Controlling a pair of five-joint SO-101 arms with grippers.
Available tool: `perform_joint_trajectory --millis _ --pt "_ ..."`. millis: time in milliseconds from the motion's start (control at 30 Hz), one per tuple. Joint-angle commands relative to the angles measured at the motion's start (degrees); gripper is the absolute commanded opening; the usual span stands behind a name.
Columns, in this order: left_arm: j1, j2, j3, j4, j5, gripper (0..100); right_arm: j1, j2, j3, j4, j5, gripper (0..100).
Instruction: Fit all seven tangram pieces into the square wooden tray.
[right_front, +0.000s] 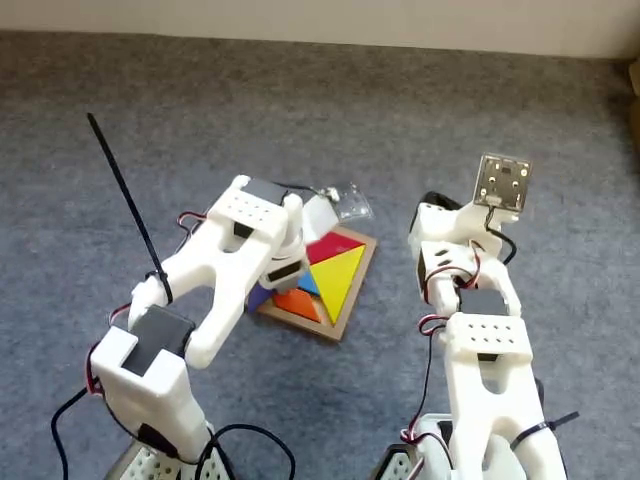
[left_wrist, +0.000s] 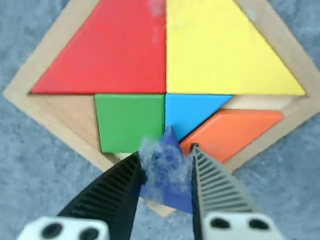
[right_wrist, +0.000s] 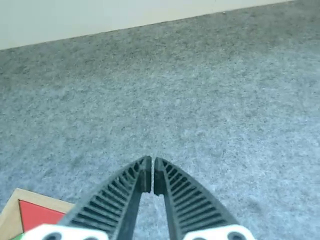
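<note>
Tray (left_wrist: 50, 117) edge — left claw (left_wrist: 165, 153) grips blue piece (left_wrist: 167, 181); right claw (right_wrist: 152, 164) closed.

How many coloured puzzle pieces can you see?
6. In the tray: red triangle, yellow triangle, green square, light blue triangle, orange piece. The left gripper holds a dark blue piece at its edge. Another may be hidden.

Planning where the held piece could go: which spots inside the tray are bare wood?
One bare wooden triangle lies between the red triangle, the green square and the tray rim. A thin sliver shows between the yellow triangle and the orange piece. It is crowded where the left gripper holds the dark blue piece.
</note>
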Motion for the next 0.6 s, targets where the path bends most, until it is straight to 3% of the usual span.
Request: perform_joint_trajectory --millis 0,267,567 --pt "-0.04 0.13 -3.74 0.35 10.37 15 0.75 -2.15 -0.75 -1.71 0.70 2.7" --pt "-4.26 0.22 -9.19 0.09 27.08 29 0.75 -2.15 -0.57 -1.71 0.79 2.7" --pt "-10.24 -0.04 -13.58 4.04 32.00 29 0.75 -2.15 -0.48 -1.71 0.79 2.7"
